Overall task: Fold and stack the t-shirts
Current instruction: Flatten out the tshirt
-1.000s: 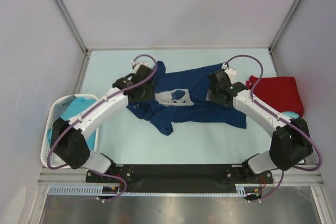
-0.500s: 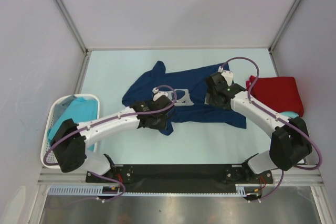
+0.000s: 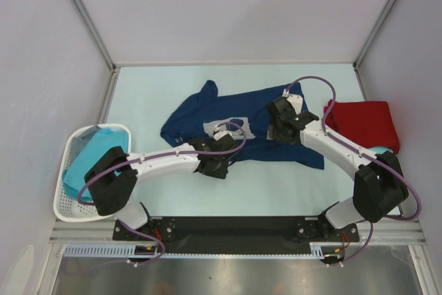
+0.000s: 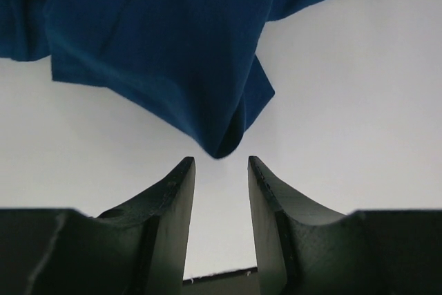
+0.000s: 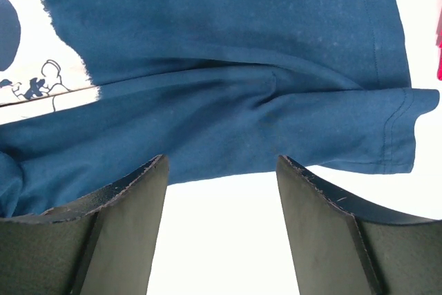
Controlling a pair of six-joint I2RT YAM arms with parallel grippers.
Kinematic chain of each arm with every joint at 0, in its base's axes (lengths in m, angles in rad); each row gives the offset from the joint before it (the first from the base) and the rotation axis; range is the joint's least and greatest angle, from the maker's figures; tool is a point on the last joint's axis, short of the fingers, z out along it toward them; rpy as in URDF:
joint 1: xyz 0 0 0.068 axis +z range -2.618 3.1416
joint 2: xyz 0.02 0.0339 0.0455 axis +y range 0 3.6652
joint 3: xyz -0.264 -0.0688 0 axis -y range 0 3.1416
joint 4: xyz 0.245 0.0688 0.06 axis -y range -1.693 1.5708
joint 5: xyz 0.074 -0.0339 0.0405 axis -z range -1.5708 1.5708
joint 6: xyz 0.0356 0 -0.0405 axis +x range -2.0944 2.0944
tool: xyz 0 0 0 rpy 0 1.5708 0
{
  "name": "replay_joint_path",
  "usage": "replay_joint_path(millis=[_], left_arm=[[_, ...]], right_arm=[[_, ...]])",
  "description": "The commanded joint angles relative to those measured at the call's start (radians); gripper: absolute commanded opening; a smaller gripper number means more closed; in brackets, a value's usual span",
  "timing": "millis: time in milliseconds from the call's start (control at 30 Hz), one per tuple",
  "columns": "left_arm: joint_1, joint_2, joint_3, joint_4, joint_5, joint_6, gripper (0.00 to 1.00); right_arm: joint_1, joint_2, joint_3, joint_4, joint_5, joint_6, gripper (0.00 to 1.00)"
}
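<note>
A navy t-shirt (image 3: 259,110) with a pale chest print lies spread out, slightly rumpled, in the middle of the table. My left gripper (image 3: 222,161) hovers at its near hem. In the left wrist view it (image 4: 221,164) is open, and a drooping navy corner (image 4: 222,144) ends just ahead of the fingertips with nothing between them. My right gripper (image 3: 277,130) is over the shirt's right part. Its jaws (image 5: 221,162) are wide open at the navy cloth's (image 5: 228,67) edge, holding nothing. A red t-shirt (image 3: 366,122) lies folded at the right. A turquoise one (image 3: 97,153) sits in the basket.
The white perforated basket (image 3: 61,195) stands at the left table edge beside the left arm. A bit of turquoise cloth (image 3: 384,150) shows under the red shirt, behind the right arm's elbow. Grey walls enclose the table on three sides.
My left arm has swung from the shirt's far-left shoulder across to its near hem. The navy shirt's left side now lies flatter. The right gripper has shifted only slightly.
</note>
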Motion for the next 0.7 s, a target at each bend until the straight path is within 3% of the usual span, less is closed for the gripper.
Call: replay_joint_path(millis=[0, 67, 167, 300, 667], left_arm=[[-0.007, 0.080, 0.052, 0.053, -0.007, 0.022, 0.41], [-0.005, 0.094, 0.076, 0.053, -0.014, 0.027, 0.40], [-0.007, 0.100, 0.089, 0.050, -0.030, 0.027, 0.28], [-0.007, 0.076, 0.083, 0.024, -0.040, 0.010, 0.02], [-0.048, -0.202, -0.076, -0.183, 0.026, -0.123, 0.00]], right_arm=[[0.005, -0.015, 0.012, 0.004, 0.034, -0.017, 0.69], [0.004, -0.022, 0.014, 0.003, 0.039, -0.021, 0.69], [0.002, -0.035, 0.008, 0.004, 0.043, -0.025, 0.68], [0.001, -0.038, 0.003, 0.006, 0.042, -0.032, 0.66], [-0.015, 0.028, -0.003, 0.052, 0.011, -0.012, 0.63]])
